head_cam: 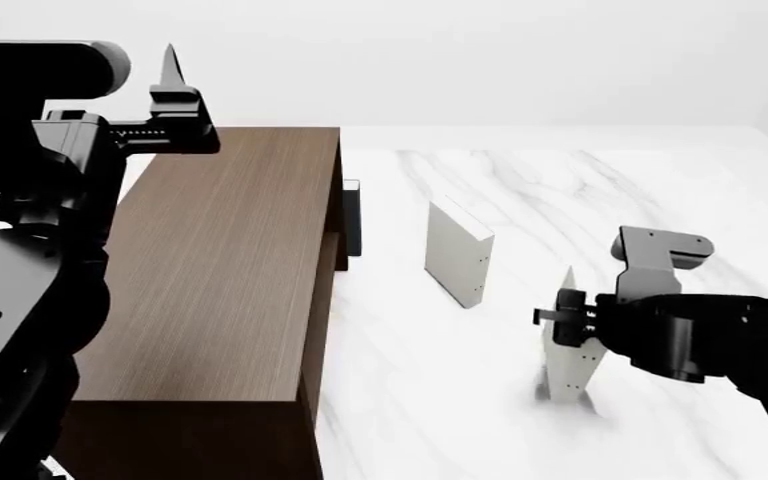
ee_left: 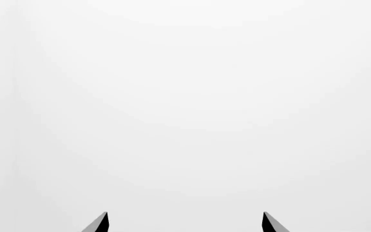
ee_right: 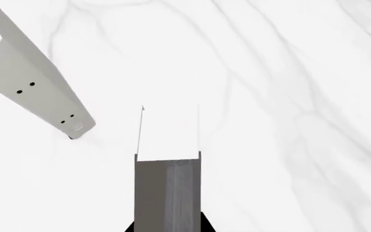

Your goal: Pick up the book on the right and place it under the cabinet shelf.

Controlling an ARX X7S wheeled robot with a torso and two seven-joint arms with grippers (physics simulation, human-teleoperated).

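Marble table (head_cam: 651, 200) | second book (head_cam: 458, 252) upright between cabinet (head_cam: 224, 270) and book (head_cam: 571, 350)

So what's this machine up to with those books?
The robot's right end effector is closed on the nearer, right-hand book, which stands upright on the white marble table. A second pale book stands further back, untouched. The brown cabinet sits to the left. The left end effector is raised above the cabinet, open and holding nothing.

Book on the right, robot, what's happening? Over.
Right claw shut on the book, upright on the table. Left claw open, raised. Other book nearby.
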